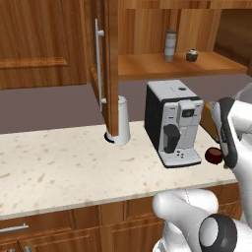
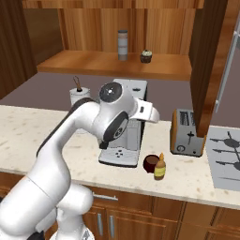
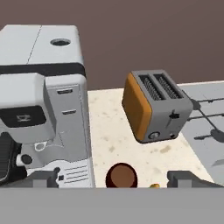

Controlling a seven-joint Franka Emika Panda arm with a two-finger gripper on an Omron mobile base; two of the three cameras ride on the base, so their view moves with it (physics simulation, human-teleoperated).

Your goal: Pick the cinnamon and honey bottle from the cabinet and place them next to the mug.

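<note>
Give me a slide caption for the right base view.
Honey bottle stands beside the mug on the counter; cinnamon waits on the cabinet shelf.

Beside the coffee machine (image 3: 43,109), we see the mug (image 3: 121,176) and the honey bottle's (image 3: 154,186) cap cut off at the bottom.

Even soft light, sharp render, faint shadows

coffee machine (image 1: 174,123) stands upright on speckled countertop (image 1: 64,167). orange-sided toaster (image 2: 187,132) on countertop to its right, apart from it. stovetop (image 2: 226,157) beyond toaster. white cylinder (image 1: 121,121) left of coffee machine. small dark lidded item (image 2: 146,56) on shelf.
</note>
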